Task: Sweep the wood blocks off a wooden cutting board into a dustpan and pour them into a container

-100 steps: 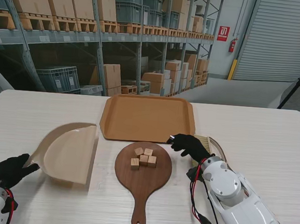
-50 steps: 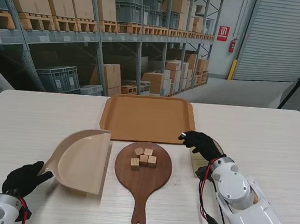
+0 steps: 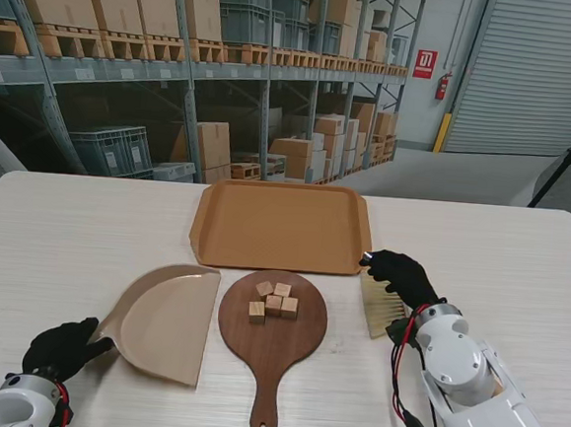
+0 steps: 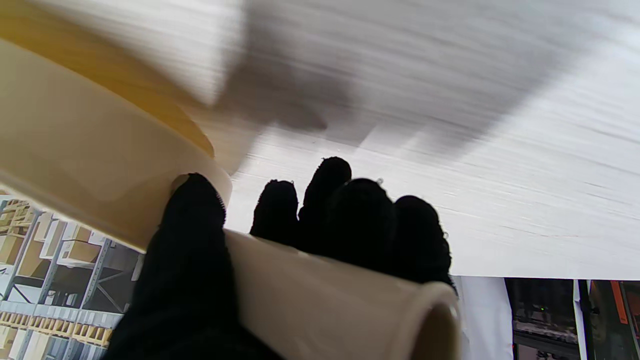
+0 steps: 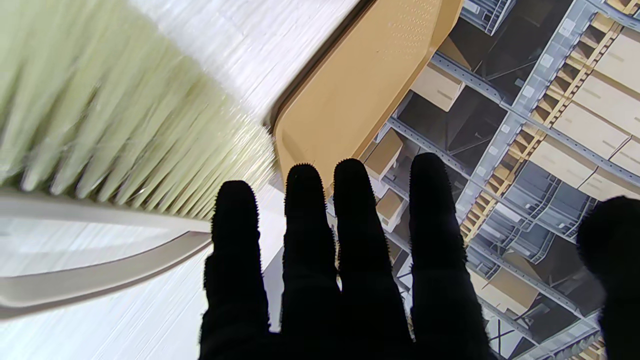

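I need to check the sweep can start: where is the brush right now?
In the stand view, the brush lies right of the cutting board, beside the right hand.

My right hand (image 3: 401,275) covers most of the brush (image 3: 378,306); whether I grip it, I cannot tell. Bristles and table smear with blur in the right wrist view. Dustpan handle (image 4: 345,305) runs off the frame edge.

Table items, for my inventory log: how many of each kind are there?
Wood blocks: 5
Cutting board: 1
Dustpan: 1
Brush: 1
Tray: 1
Total: 9
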You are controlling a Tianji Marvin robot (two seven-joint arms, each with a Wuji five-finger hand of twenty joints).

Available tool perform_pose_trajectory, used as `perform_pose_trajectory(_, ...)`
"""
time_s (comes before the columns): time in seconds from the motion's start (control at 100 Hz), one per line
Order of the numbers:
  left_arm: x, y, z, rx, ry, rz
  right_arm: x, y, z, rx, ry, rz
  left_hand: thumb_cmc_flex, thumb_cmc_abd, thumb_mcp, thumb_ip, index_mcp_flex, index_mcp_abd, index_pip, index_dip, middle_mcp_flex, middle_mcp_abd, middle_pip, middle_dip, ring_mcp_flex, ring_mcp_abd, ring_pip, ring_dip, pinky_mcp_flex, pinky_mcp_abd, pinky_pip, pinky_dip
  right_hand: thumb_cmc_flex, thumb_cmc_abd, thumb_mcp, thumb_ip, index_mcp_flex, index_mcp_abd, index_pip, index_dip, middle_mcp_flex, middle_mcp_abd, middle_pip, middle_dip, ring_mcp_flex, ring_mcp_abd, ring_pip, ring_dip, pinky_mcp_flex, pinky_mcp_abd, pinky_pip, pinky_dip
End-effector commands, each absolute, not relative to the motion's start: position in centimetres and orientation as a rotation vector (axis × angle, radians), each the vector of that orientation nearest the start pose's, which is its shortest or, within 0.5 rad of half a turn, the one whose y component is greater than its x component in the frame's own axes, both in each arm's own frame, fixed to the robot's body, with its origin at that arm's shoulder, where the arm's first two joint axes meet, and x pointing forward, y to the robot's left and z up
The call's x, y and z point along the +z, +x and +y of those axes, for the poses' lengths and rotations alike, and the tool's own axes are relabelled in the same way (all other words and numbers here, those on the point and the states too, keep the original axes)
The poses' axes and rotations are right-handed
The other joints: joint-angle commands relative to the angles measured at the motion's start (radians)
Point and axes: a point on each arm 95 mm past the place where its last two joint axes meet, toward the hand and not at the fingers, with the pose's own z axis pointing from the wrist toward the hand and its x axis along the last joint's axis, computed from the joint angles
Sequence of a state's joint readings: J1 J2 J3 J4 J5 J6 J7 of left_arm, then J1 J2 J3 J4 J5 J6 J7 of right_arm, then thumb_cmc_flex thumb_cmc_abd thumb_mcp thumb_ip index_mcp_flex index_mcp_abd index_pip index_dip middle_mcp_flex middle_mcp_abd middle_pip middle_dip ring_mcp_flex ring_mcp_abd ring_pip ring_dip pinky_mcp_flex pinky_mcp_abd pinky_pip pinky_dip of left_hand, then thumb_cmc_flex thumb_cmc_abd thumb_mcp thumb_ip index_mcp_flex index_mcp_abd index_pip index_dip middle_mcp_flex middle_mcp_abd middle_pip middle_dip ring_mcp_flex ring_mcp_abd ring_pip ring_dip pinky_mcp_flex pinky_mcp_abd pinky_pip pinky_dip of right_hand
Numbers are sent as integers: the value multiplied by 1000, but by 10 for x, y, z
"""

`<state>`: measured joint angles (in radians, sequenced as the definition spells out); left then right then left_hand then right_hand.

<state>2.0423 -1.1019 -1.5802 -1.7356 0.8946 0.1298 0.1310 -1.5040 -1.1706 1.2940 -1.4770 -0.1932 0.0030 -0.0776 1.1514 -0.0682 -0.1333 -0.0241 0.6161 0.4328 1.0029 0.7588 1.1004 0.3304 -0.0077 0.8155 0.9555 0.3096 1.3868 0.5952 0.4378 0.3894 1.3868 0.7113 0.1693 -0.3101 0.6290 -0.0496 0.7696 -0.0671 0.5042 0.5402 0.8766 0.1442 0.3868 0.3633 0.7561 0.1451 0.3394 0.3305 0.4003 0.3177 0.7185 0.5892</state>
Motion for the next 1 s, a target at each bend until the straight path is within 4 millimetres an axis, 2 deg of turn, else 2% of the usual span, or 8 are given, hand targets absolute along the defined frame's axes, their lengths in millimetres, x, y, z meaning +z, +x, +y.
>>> perform_pose_trajectory(0.0, -371, 287, 122, -1158, -1559, 1203, -332, 429, -35, -2282, -2405, -959, 119, 149, 113, 6, 120, 18, 49, 19, 93, -319, 1485, -5, 93, -277, 24, -14, 17, -11, 65, 36, 22, 19, -38, 14, 15, -2, 2, -1, 30, 10, 11, 16, 21, -3, 18, 10, -11, 21, 32, -1)
perform_pose_trajectory(0.08, -372, 290, 119, -1162, -1564, 1205, -331, 428, -39, -2295, -2421, -958, 118, 149, 113, 6, 120, 18, 49, 19, 93, -320, 1485, -5, 93, -277, 23, -15, 17, -12, 66, 35, 28, 14, -37, 14, 16, -1, 2, 0, 30, 11, 11, 16, 19, 0, 17, 10, -12, 21, 33, -2)
perform_pose_trajectory(0.34, -377, 295, 113, -1166, -1573, 1210, -323, 427, -59, -2353, -2506, -950, 113, 151, 113, 6, 120, 9, 43, 17, 92, -328, 1479, -7, 93, -278, 23, -18, 18, -17, 68, 34, 103, -77, -14, 21, 16, 6, 3, 4, 20, 5, 11, 18, 17, -5, 17, 10, -16, 21, 35, -6)
perform_pose_trajectory(0.65, -379, 296, 111, -1167, -1582, 1214, -301, 424, -91, -2470, -2625, -920, 111, 151, 113, 6, 120, 6, 43, 15, 92, -331, 1476, -7, 93, -280, 21, -20, 18, -19, 69, 32, 144, -158, 25, 22, 9, 17, -1, 7, 4, 4, 18, 18, 11, -3, 18, 10, -21, 21, 36, -9)
perform_pose_trajectory(0.8, -379, 296, 111, -1167, -1585, 1216, -293, 421, -112, -2529, -2664, -1111, 111, 151, 114, 6, 120, 6, 43, 15, 92, -333, 1475, -7, 93, -280, 21, -20, 18, -20, 70, 31, 123, -213, 86, 12, -3, 18, -8, 9, -8, -6, 22, 16, 13, -11, 19, 9, -23, 21, 34, -12)
perform_pose_trajectory(0.99, -379, 297, 111, -1167, -1588, 1216, -294, 410, -137, -2487, -2670, -1472, 110, 151, 114, 6, 121, 4, 43, 14, 92, -333, 1475, -7, 93, -280, 21, -20, 18, -21, 70, 31, 104, -283, 124, 1, -18, 24, -15, 9, -22, -21, 23, 13, 22, -22, 18, 7, -18, 20, 33, -17)
